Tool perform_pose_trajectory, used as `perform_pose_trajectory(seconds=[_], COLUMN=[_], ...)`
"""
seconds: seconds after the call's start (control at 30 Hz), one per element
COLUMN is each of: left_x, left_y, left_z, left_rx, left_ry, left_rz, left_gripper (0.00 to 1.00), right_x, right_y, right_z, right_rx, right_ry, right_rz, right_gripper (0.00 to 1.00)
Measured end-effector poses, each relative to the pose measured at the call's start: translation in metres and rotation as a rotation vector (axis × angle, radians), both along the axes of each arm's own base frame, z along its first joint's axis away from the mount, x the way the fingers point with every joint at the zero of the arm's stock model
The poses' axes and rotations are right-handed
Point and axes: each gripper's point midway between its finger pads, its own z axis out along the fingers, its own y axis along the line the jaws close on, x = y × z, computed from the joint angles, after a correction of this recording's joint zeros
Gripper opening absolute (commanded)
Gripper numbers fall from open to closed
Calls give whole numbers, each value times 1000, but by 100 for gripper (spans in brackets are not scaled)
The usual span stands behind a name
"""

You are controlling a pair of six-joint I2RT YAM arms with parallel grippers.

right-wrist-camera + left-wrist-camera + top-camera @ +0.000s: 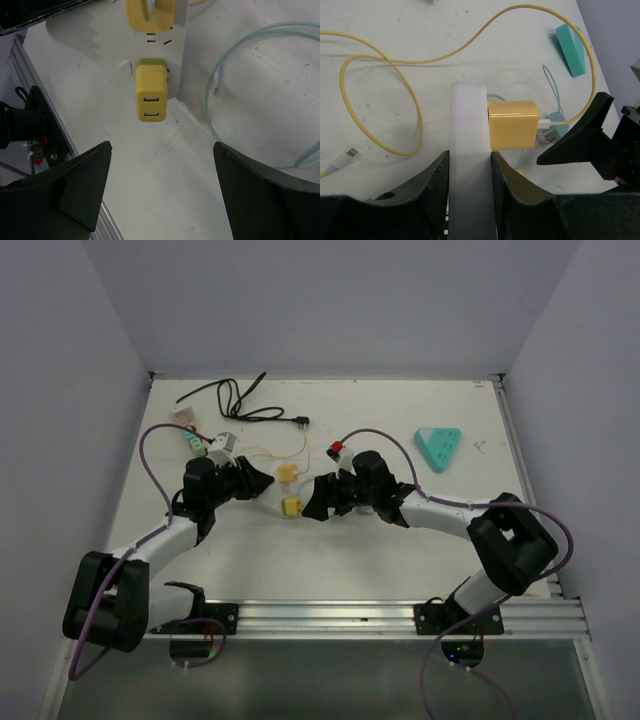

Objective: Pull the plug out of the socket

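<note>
A white socket strip (468,130) stands on edge, clamped between my left gripper's (468,167) two fingers. A yellow charger plug (512,124) with a yellow cable (380,60) sticks out of its side. In the right wrist view, a second yellow plug (151,97) with two USB ports sits in the strip (177,45), below the cabled plug (149,15). My right gripper (161,146) is open and empty, a short way in front of the two-port plug, touching nothing. In the top view both grippers, left (262,483) and right (318,498), flank the plugs (291,506).
A teal cable (222,107) loops on the table right of the strip. A teal triangular block (437,447) lies at the right, a red connector (336,449) behind my right gripper, a black cable (240,400) at the back left. The aluminium rail (400,615) runs along the near edge.
</note>
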Motion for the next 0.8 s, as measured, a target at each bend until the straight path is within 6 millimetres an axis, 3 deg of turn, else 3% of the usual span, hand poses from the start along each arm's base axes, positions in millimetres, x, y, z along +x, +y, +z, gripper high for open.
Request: perform_pose_trajectory(seconds=[0.17, 0.47, 0.57, 0.7, 0.73, 0.8], left_x=[-13, -23, -25, -25, -25, -26], left_y=[3, 7, 7, 7, 7, 7], left_z=[1, 1, 0, 0, 0, 0], left_rx=[6, 0, -9, -11, -12, -12], left_ry=[-14, -28, -23, -22, -22, -19], left_rz=[12, 31, 36, 36, 36, 36], left_gripper=[0, 0, 0, 0, 0, 4], right_x=[-2, 0, -2, -6, -6, -6], right_y=[17, 55, 63, 67, 67, 67], right_z=[-14, -21, -27, -29, -30, -30], right_rx=[9, 76, 81, 83, 81, 78], right_ry=[42, 59, 68, 71, 67, 61], right_rz=[-14, -11, -3, 7, 10, 14], right_gripper=[80, 69, 56, 27, 16, 7])
